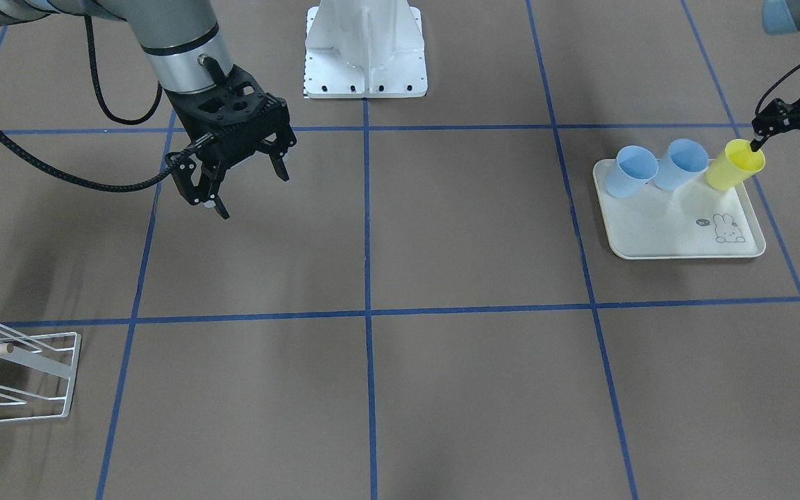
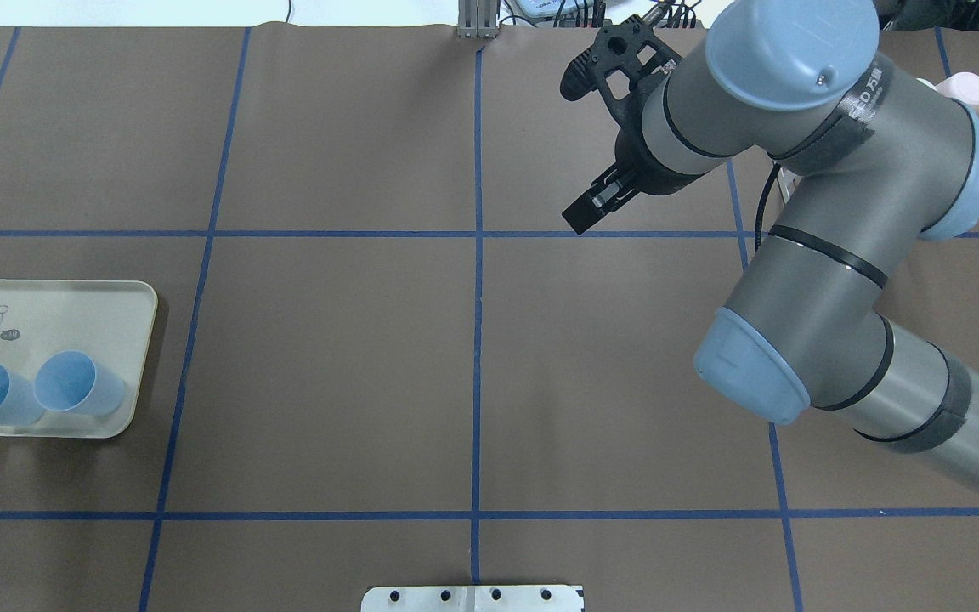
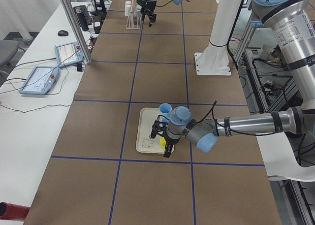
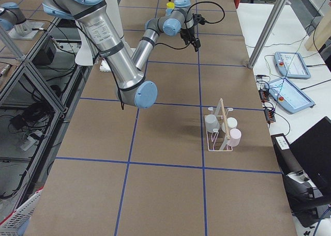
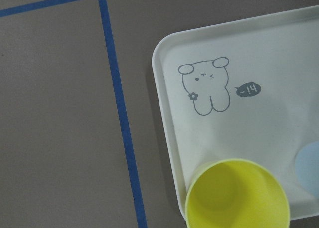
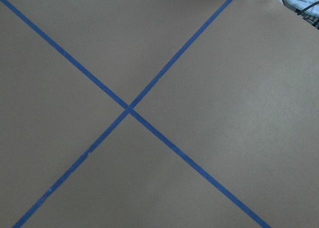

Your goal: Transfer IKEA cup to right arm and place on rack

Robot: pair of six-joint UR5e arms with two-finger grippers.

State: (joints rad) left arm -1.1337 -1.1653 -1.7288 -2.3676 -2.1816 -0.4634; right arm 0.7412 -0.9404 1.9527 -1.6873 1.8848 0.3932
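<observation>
Brown paper-covered table [image 1: 442,229] gridded with blue tape [image 1: 367,208].
Jaws spread wide on both: right gripper [image 1: 251,192] empty, left gripper [image 1: 782,148] at the yellow cup [image 1: 730,171].

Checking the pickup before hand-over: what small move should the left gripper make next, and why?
Probably lower the left gripper over the rim of the yellow plastic cup: it looks open, with its fingertips still above the cup, which stands on the cream rabbit-print tray.

The front view's left edge cuts off the rack [image 1: 39,357].
</observation>
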